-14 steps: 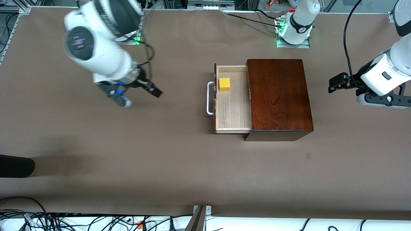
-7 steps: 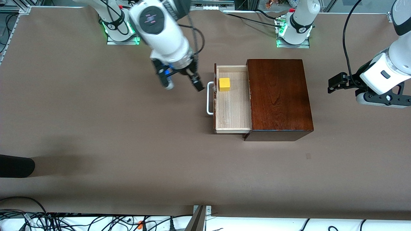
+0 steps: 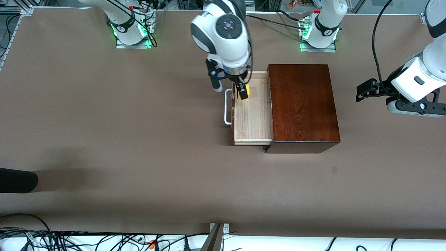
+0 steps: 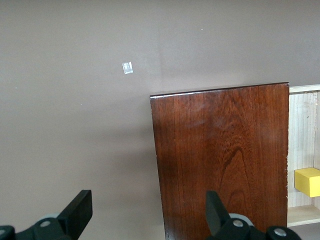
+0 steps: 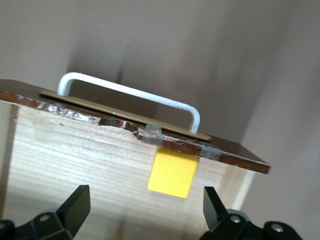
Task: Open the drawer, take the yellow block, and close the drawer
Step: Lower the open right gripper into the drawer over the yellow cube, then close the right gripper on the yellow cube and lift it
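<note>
Our right gripper [image 3: 228, 87] hangs over the open drawer [image 3: 252, 118] with its fingers spread wide and nothing between them; the yellow block [image 5: 173, 172] lies below it in the tray, close against the inside of the drawer front at the end farther from the front camera. To take it well, we judge we should centre the jaws on the block, then descend straight so one finger slips between block and front panel without striking it. The white handle [image 3: 227, 106] juts from the drawer front just beside our path, and the chipped edge of the front panel [image 5: 125, 125] sits close to the block; these crowd the approach most. The dark cabinet [image 3: 303, 104] stands clear of this reach. Our left gripper [image 4: 145, 220] waits, open and empty, over the table [image 3: 104, 139] at the left arm's end, near the cabinet.
</note>
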Controlling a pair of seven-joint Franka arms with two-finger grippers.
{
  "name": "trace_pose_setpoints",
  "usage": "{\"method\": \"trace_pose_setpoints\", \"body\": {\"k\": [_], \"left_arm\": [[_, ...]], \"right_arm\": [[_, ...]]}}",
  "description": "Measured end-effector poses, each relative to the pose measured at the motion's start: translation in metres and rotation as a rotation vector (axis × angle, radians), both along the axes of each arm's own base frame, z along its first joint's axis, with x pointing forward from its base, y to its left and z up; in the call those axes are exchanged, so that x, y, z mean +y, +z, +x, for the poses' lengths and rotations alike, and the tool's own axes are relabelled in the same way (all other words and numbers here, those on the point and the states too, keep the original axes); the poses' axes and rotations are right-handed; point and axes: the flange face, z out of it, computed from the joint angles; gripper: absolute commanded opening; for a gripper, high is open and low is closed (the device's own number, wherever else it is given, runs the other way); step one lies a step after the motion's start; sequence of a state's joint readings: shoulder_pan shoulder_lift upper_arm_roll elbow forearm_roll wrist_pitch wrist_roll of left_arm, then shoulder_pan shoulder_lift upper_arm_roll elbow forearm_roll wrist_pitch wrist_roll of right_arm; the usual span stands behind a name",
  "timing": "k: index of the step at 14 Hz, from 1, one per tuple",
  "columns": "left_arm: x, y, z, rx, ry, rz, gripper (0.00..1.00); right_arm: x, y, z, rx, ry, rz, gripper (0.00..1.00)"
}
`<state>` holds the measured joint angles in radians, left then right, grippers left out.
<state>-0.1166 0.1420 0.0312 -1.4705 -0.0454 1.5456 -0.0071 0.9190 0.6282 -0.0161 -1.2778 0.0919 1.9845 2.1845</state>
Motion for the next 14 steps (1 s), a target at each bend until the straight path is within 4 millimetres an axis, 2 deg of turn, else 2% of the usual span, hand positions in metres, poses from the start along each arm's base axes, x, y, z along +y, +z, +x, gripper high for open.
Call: {"method": "trace_pose_setpoints", "body": {"k": [4, 8, 12, 13, 14], "left_arm": [[0.000, 0.000, 0.000, 0.000, 0.000, 0.000, 1.00], [0.000, 0.000, 0.000, 0.000, 0.000, 0.000, 1.00], [0.000, 0.000, 0.000, 0.000, 0.000, 0.000, 1.00], [0.000, 0.000, 0.000, 0.000, 0.000, 0.000, 1.00], [0.000, 0.000, 0.000, 0.000, 0.000, 0.000, 1.00]], "right_arm": [[0.027, -0.031, -0.016, -0.008, -0.049, -0.040, 1.00], [0.031, -0.045, -0.020, 0.005, -0.084, -0.056, 1.00], [0.035, -0.073, -0.026, 0.026, -0.080, -0.090, 1.00], [0.035, -0.077, -0.027, 0.030, -0.079, -0.096, 0.99], [0.036, -0.080, -0.028, 0.033, -0.076, -0.101, 0.85]]}}
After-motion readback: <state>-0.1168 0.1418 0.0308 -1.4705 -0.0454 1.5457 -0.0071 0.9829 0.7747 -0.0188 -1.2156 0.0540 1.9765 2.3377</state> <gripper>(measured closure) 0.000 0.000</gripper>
